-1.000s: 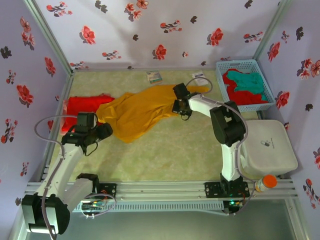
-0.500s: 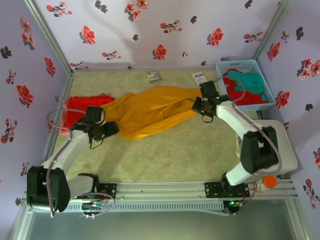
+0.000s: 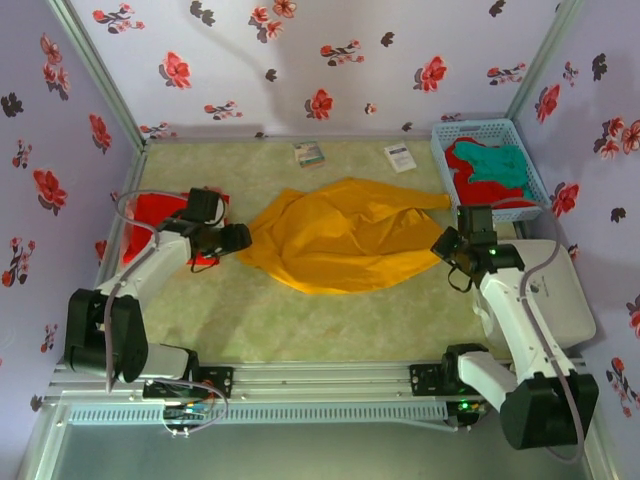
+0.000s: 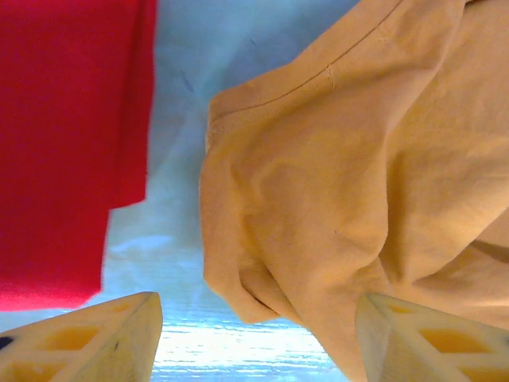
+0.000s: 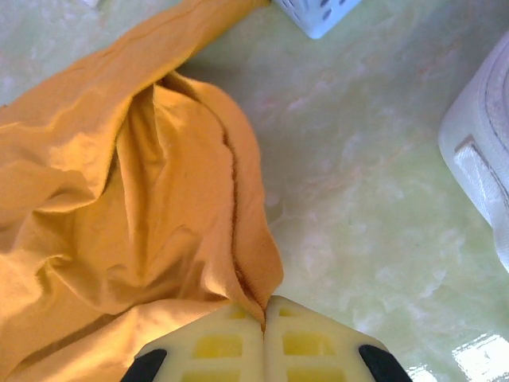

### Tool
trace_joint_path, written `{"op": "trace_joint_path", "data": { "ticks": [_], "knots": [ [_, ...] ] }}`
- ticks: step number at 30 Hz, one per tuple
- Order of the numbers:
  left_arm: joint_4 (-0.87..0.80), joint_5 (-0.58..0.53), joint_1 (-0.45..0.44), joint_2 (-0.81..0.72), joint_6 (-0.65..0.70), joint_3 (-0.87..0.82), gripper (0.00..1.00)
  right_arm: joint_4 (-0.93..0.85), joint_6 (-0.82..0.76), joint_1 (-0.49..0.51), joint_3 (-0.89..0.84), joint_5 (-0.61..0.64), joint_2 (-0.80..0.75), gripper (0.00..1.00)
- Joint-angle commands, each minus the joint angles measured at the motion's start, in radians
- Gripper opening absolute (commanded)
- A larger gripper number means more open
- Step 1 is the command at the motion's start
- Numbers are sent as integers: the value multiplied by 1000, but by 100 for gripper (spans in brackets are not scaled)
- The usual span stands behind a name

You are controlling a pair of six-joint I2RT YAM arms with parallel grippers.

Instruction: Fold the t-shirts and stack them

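1. Now the right gripper (image 5: 264, 317) is pinched tight on the hem of the yellow shirt (image 3: 340, 235), which lies bunched on the table (image 3: 330, 320).
2. Left gripper (image 4: 256, 318) hovers wide, empty, over the opposite edge.
3. Risk: the pinch looks thin, perhaps one layer, so pulling could slip it free.

Bright, even light, soft shadows, white glare on the table (image 4: 238, 350) in wrist views, slightly soft focus.
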Motion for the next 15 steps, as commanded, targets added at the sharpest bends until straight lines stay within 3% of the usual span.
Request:
{"op": "trace_joint_path", "data": {
  "ticks": [1, 8, 13, 15],
  "knots": [
    [43, 20, -58, 7, -45, -84, 63, 19, 23, -2, 2, 0, 64, 0],
    [190, -38, -147, 6, -147, -200, 62, 72, 28, -2, 4, -42, 123, 0],
    [261, -111, -147, 67, -109, -152, 57, 66, 20, -3, 17, -34, 132, 0],
    [249, -133, -141, 112, -69, -90, 50, 63, 18, -5, 31, -32, 134, 0]
  ]
}}
